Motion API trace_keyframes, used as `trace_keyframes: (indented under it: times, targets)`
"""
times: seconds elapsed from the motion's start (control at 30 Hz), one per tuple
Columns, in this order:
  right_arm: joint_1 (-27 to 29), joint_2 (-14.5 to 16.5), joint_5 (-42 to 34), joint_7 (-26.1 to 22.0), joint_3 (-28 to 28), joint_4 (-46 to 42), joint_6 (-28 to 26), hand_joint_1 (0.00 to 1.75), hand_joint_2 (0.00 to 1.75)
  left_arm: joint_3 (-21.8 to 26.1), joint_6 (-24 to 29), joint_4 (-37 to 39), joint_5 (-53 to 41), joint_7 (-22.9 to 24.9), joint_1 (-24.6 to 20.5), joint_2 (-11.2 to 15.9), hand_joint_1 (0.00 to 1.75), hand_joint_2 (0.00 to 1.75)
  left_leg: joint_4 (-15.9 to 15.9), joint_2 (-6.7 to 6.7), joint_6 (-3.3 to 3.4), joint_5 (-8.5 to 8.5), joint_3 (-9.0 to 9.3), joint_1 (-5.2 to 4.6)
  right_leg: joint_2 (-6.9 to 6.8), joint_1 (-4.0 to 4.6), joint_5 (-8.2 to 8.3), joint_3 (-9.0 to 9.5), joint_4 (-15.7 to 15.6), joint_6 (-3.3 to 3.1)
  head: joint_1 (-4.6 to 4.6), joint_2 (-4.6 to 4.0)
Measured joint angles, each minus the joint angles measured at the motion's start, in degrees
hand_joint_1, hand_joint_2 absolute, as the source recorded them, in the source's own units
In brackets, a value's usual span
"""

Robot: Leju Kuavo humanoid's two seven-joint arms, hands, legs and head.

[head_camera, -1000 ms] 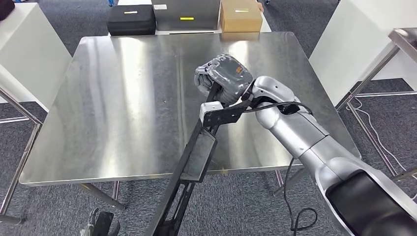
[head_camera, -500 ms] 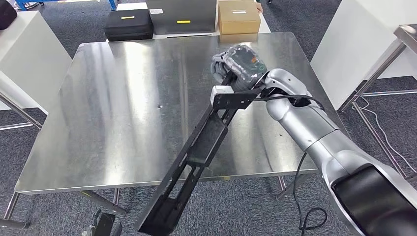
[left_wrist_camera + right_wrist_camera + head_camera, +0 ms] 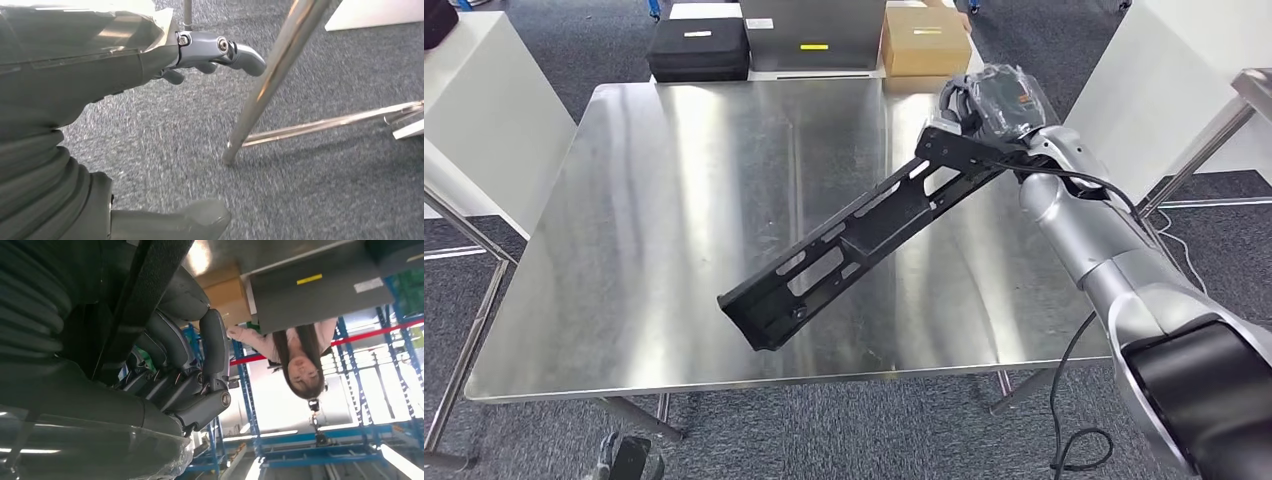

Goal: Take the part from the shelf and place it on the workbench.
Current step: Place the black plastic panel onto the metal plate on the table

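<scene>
The robot's right hand [image 3: 987,100] grips 1 end of a long black slotted part [image 3: 854,235], its fingers [image 3: 200,365] wrapped around the bar. The hand sits over the far right area of the steel surface [image 3: 674,200]. From the hand, the part slants away toward the robot and to its left, so its free end hangs over the middle near portion of the surface. Whether that low end touches the metal cannot be told. Holding the part by 1 end likely lets the far tip come down first, then the rest follows flat.

The left hand [image 3: 215,52] hangs beside a steel leg [image 3: 270,75] above grey carpet, fingers loosely spread and holding nothing, probably because 1 arm is enough for this load. Beyond the right hand sit a black case [image 3: 699,48], a grey box [image 3: 814,35] and a cardboard box [image 3: 924,48].
</scene>
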Motion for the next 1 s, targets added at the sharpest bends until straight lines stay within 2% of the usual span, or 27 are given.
trace_keyframes:
  times: [0.07, 0.1, 0.13, 0.17, 0.23, 0.27, 0.3, 0.37, 0.43, 0.5, 0.57, 0.6, 0.63, 0.67, 0.73, 0.77, 0.8, 0.93, 0.97, 1.0]
  targets:
    - [-0.03, -0.4, 0.05, 0.07, -0.56, 1.62, -0.16, 1.62, 1.75, 0.0, 0.13, 0.0, 0.1, 0.07, -0.04, 0.02, 0.0, 1.75, 0.01, -0.06, 0.44, -0.16, 0.09, -0.19, 0.0, 0.02, -2.63, -4.42, 8.28, -0.09, 0.09, 0.0]
    - [0.11, -0.63, 0.13, 0.1, -0.78, 2.3, -0.16, 1.62, 1.75, 0.0, 0.19, 0.0, 0.14, 0.1, -0.03, 0.0, 0.0, 1.75, 0.02, -0.11, 0.54, -0.23, 0.17, -0.28, 0.01, 0.04, -2.96, -5.81, 10.48, 0.11, 0.12, 0.0]
    - [0.23, -0.81, 0.21, 0.14, -0.98, 2.84, -0.15, 1.62, 1.75, -0.01, 0.23, 0.0, 0.16, 0.13, -0.02, -0.03, 0.0, 1.75, 0.03, -0.19, 0.59, -0.3, 0.28, -0.36, 0.01, 0.06, -2.31, -6.02, 10.28, 0.41, 0.17, 0.0]
    - [0.27, -0.95, 0.28, 0.15, -1.2, 3.24, -0.15, 1.62, 1.75, -0.01, 0.27, 0.0, 0.2, 0.14, -0.02, -0.06, 0.0, 1.75, 0.04, -0.27, 0.55, -0.4, 0.44, -0.41, 0.0, 0.05, -0.78, -4.94, 7.53, 0.72, 0.2, 0.0]
    - [0.11, -1.07, 0.36, 0.15, -1.6, 3.77, -0.14, 1.62, 1.75, -0.01, 0.33, 0.0, 0.23, 0.16, -0.06, -0.11, 0.0, 1.75, 0.12, -0.33, 0.26, -0.73, 0.76, -0.58, -0.06, 0.1, 2.83, -0.83, -1.21, 0.97, 0.27, 0.0]
    - [0.0, -1.08, 0.42, 0.14, -1.74, 3.96, -0.14, 1.62, 1.75, -0.01, 0.36, 0.0, 0.25, 0.16, -0.09, -0.14, 0.0, 1.75, 0.17, -0.33, 0.03, -0.92, 0.83, -0.7, -0.08, 0.2, 4.03, 0.84, -4.57, 0.79, 0.26, 0.0]
    - [-0.06, -1.08, 0.48, 0.14, -1.81, 4.15, -0.13, 1.62, 1.75, -0.01, 0.39, 0.0, 0.27, 0.17, -0.12, -0.14, 0.0, 1.75, 0.19, -0.32, -0.18, -1.07, 0.85, -0.79, -0.1, 0.33, 4.6, 1.81, -6.42, 0.51, 0.25, 0.0]
    - [-0.09, -1.07, 0.59, 0.13, -1.86, 4.54, -0.08, 1.62, 1.75, -0.01, 0.51, 0.0, 0.34, 0.19, -0.14, -0.15, 0.0, 1.75, 0.11, -0.31, -0.61, -1.23, 0.88, -0.84, -0.09, 0.43, 4.74, 2.13, -7.04, -0.19, 0.22, 0.0]
    - [-0.1, -0.97, 0.63, 0.18, -1.91, 4.83, -0.05, 1.62, 1.75, -0.02, 0.68, 0.0, 0.43, 0.18, -0.13, -0.16, 0.0, 1.75, 0.99, -0.2, -1.18, -2.07, 0.46, -0.71, -0.1, -0.04, 4.82, 2.44, -7.37, -0.94, 0.18, 0.0]
    - [-0.12, -0.69, 0.65, 0.28, -1.95, 5.08, -0.03, 1.62, 1.75, -0.02, 0.81, 0.01, 0.54, 0.17, -0.11, -0.16, 0.0, 1.75, 5.89, -0.03, -1.83, -4.78, -1.84, -0.45, -0.09, -0.43, 4.8, 2.85, -7.64, -1.69, 0.1, 0.0]
    - [0.1, -0.39, 0.67, 0.39, -1.95, 5.43, -0.01, 1.62, 1.75, -0.01, 0.87, 0.03, 0.64, 0.16, -0.1, -0.15, 0.0, 1.75, 13.34, 0.03, -2.41, -7.71, -5.72, -0.23, -0.02, -0.41, 4.61, 2.96, -7.61, -2.05, 0.07, 0.0]
    - [0.3, -0.3, 0.71, 0.42, -1.94, 5.62, -0.01, 1.62, 1.75, -0.02, 0.88, 0.05, 0.68, 0.16, -0.08, -0.15, 0.0, 1.75, 15.56, 0.05, -2.63, -8.04, -7.19, -0.13, 0.02, -0.39, 4.54, 3.0, -7.57, -2.11, 0.08, 0.0]
    - [0.5, -0.26, 0.75, 0.44, -1.93, 5.81, -0.01, 1.62, 1.75, -0.02, 0.89, 0.06, 0.68, 0.16, -0.08, -0.16, 0.0, 1.75, 15.83, 0.11, -2.78, -7.32, -7.77, -0.02, 0.05, -0.38, 4.43, 3.05, -7.5, -2.15, 0.08, 0.0]
    - [0.65, -0.24, 0.79, 0.45, -1.93, 5.98, -0.01, 1.62, 1.75, -0.02, 0.9, 0.07, 0.67, 0.17, -0.08, -0.17, 0.0, 1.75, 13.69, 0.18, -2.85, -5.48, -7.15, 0.1, 0.08, -0.39, 4.28, 3.13, -7.4, -2.12, 0.08, 0.0]
    - [0.73, -0.2, 0.8, 0.45, -1.95, 6.2, 0.01, 1.62, 1.75, -0.01, 0.91, 0.08, 0.67, 0.18, -0.1, -0.15, 0.0, 1.75, 6.11, 0.31, -2.73, -1.38, -3.85, 0.27, 0.16, -0.35, 3.87, 3.26, -7.1, -1.81, 0.08, 0.0]
    - [0.69, -0.2, 0.8, 0.43, -1.95, 6.29, 0.01, 1.62, 1.75, -0.01, 0.91, 0.09, 0.66, 0.17, -0.11, -0.15, 0.0, 1.75, 3.02, 0.28, -2.52, -0.27, -2.31, 0.23, 0.19, -0.21, 3.69, 3.22, -6.93, -1.57, 0.11, 0.0]
    - [0.68, -0.19, 0.8, 0.36, -1.96, 6.37, 0.01, 1.62, 1.75, -0.02, 0.92, 0.09, 0.66, 0.17, -0.1, -0.15, 0.0, 1.75, 1.38, 0.25, -2.27, 0.03, -1.41, 0.14, 0.2, -0.05, 3.59, 3.15, -6.83, -1.33, 0.14, 0.0]
    - [0.87, -0.13, 0.9, 0.0, -2.02, 6.63, 0.07, 1.62, 1.75, -0.01, 0.93, 0.11, 0.68, 0.15, -0.12, -0.22, 0.0, 1.75, 0.28, 0.17, -0.71, 0.05, -0.62, -0.13, 0.13, 0.25, 3.04, 2.67, -6.3, -0.31, 0.15, 0.0]
    - [0.8, -0.13, 0.93, -0.05, -2.05, 6.66, 0.07, 1.62, 1.75, -0.01, 0.93, 0.11, 0.68, 0.13, -0.17, -0.26, 0.0, 1.75, -0.02, 0.19, -0.3, 0.19, -0.4, -0.06, 0.08, 0.23, 2.25, 1.88, -4.78, -0.23, 0.18, 0.0]
    - [0.75, -0.13, 0.97, -0.1, -2.08, 6.7, 0.08, 1.62, 1.75, -0.01, 0.93, 0.11, 0.68, 0.11, -0.2, -0.29, 0.0, 1.75, -0.25, 0.2, 0.03, 0.26, -0.2, 0.01, 0.03, 0.14, 0.99, 0.4, -1.93, -0.27, 0.2, 0.0]
